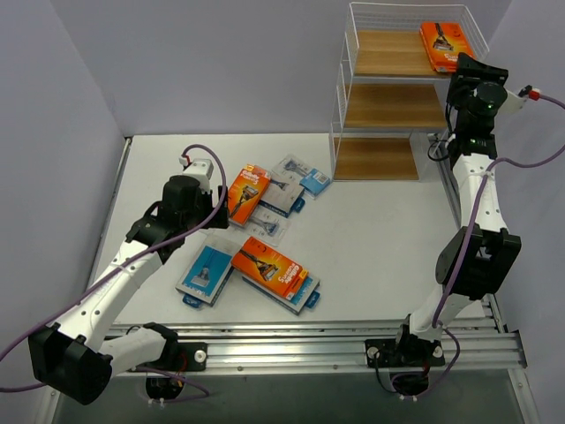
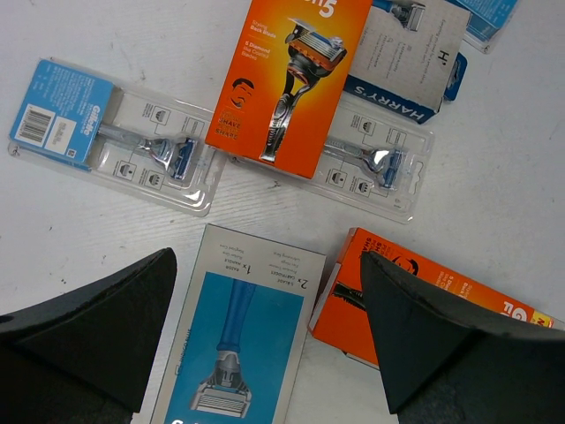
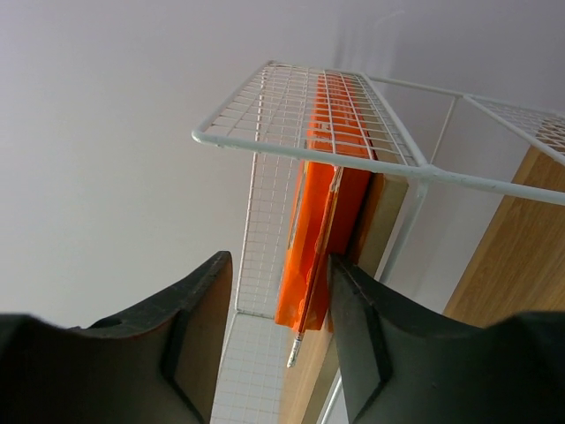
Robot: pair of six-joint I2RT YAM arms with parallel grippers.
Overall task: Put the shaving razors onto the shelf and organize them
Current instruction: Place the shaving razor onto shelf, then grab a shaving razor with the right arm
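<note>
Lying atop the shelf (image 1: 393,106) are two stacked orange razor packs (image 1: 441,44).

Plain pale lavender-grey walls (image 1: 221,62) enclose a flat white matte tabletop (image 1: 371,230) on three sides. A silver aluminium slotted rail (image 1: 291,349) runs along its near edge. Lighting is even.

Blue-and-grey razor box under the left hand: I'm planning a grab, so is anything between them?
Nothing visible lies between the open left hand and the blue-and-grey box. A neighbouring orange box sits close beside one finger.
</note>
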